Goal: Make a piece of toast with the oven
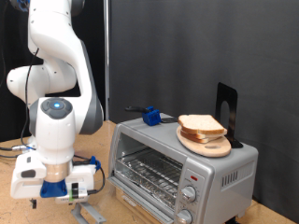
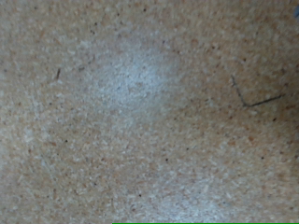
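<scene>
- Seen only from the exterior view: white arm [image 1: 54, 70] bent low at that view's left, silver oven [image 1: 180, 164] at its right, black backdrop behind.
- Seen only from the wrist view: speckled brown particle-board surface [image 2: 149, 112] filling the whole picture, with a pale patch of glare and one thin dark scratch; no fingers, no bread.
- Counted: one oven, two round knobs [image 1: 189, 194] stacked on its front at the exterior view's right, one wire rack [image 1: 145, 172] visible inside, one round wooden plate [image 1: 204, 143] on top.
- Counted on the plate: what looks like two overlapping slices, the piece of toast [image 1: 200, 125] pale with a tan crust, resting on the oven roof and not inside it.
- Also on the roof: one small blue object [image 1: 149, 116] with a dark handle towards the exterior view's left, one black upright stand [image 1: 227, 112] behind the plate.
- End effector [image 1: 75, 190] low at the exterior view's bottom left, blue-tipped, a hand's width above the surface, well apart from the bread.
- Grip state impossible to tell; fingers too small and side-on, nothing seen between them.
</scene>
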Motion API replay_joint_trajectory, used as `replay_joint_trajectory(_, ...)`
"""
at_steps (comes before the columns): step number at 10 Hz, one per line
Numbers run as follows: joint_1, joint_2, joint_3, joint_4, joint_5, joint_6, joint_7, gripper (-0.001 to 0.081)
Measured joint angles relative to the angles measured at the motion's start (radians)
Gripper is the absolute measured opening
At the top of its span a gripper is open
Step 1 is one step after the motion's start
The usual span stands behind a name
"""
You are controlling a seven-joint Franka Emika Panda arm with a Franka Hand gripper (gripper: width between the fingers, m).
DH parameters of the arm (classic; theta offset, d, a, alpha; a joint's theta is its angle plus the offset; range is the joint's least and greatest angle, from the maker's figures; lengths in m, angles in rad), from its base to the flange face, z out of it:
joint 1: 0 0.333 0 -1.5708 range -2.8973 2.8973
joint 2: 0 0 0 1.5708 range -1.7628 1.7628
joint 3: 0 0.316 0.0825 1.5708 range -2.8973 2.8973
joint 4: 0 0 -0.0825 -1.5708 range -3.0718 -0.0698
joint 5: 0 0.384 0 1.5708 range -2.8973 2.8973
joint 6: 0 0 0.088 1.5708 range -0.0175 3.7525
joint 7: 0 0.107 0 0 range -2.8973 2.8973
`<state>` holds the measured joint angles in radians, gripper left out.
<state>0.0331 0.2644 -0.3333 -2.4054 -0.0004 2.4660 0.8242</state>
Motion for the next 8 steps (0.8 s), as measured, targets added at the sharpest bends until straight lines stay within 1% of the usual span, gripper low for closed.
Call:
replay_joint_trajectory(2, -0.003, 0.028, 0.004, 0.015, 0.008, 0.007, -0.031, 0.0808)
replay_joint_trajectory(3, -0.004, 0.026, 0.005, 0.017, 0.011, 0.008, -0.061, 0.0808)
replay_joint_trajectory(4, -0.004, 0.022, 0.005, 0.021, 0.007, -0.017, -0.069, 0.0808)
replay_joint_trajectory(5, -0.002, 0.017, 0.001, 0.027, -0.018, -0.036, -0.067, 0.0808)
replay_joint_trajectory(7, -0.001, 0.002, -0.013, 0.023, -0.094, -0.026, -0.046, 0.0808)
replay_joint_trajectory(8, -0.001, -0.006, -0.023, 0.021, -0.115, -0.023, -0.035, 0.0808)
